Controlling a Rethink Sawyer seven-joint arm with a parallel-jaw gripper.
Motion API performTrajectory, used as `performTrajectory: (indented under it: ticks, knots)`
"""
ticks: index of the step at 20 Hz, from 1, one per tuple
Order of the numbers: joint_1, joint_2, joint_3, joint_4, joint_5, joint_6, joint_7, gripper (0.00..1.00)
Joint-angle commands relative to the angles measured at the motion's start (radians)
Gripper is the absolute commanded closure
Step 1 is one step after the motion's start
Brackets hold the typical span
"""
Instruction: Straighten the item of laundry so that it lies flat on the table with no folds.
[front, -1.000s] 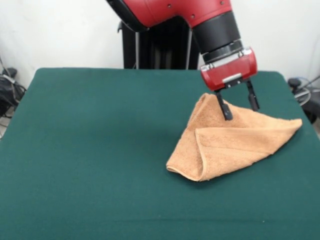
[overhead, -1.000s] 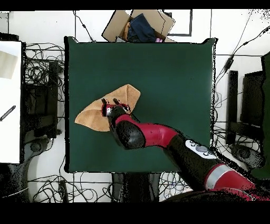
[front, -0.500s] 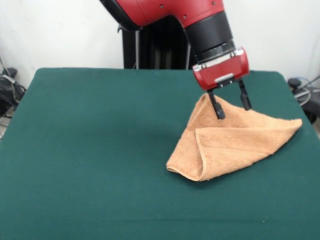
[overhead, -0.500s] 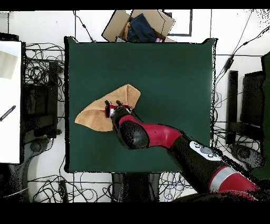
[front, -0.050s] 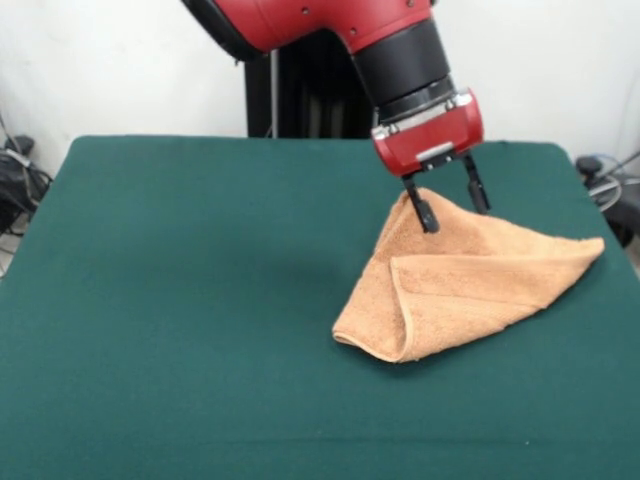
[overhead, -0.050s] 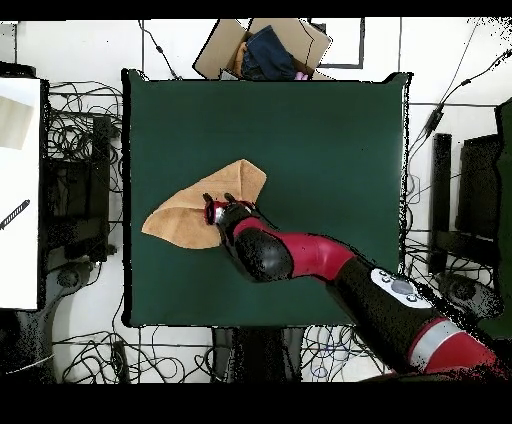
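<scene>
Both views are evenly and brightly lit by soft, diffuse light. Only faint, soft-edged shadows are cast on the dark green felt-topped table (front, -0.050s: 180, 300), chiefly under the folded peach-orange terry-cloth towel (front, -0.050s: 470, 290) towards 6 o'clock. Small specular highlights are seen on the glossy red shell of the arm (front, -0.050s: 310, 20). No motion blur is seen. The white wall towards 12 o'clock in the front view is rendered bright.

A peach-orange towel (overhead, -0.050s: 200, 205) lies folded into a rough triangle on the green tabletop (overhead, -0.050s: 320, 150), near its left edge, about midway along it. The red and black arm (overhead, -0.050s: 300, 258) reaches in from the bottom right corner, its end effector (overhead, -0.050s: 220, 208) over the towel's lower right part. A cardboard box (overhead, -0.050s: 262, 47) sits beyond the top edge.
</scene>
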Motion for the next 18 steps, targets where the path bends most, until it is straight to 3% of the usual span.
performTrajectory:
  ticks: [1, 11, 18]
  knots:
    - [-0.050, 0.092, 0.087, -0.099, -0.062, 0.195, -0.045, 0.00]
    - [-0.094, 0.115, 0.111, -0.157, -0.103, 0.279, -0.080, 0.00]
    - [-0.098, 0.092, 0.103, -0.158, -0.140, 0.270, -0.065, 0.00]
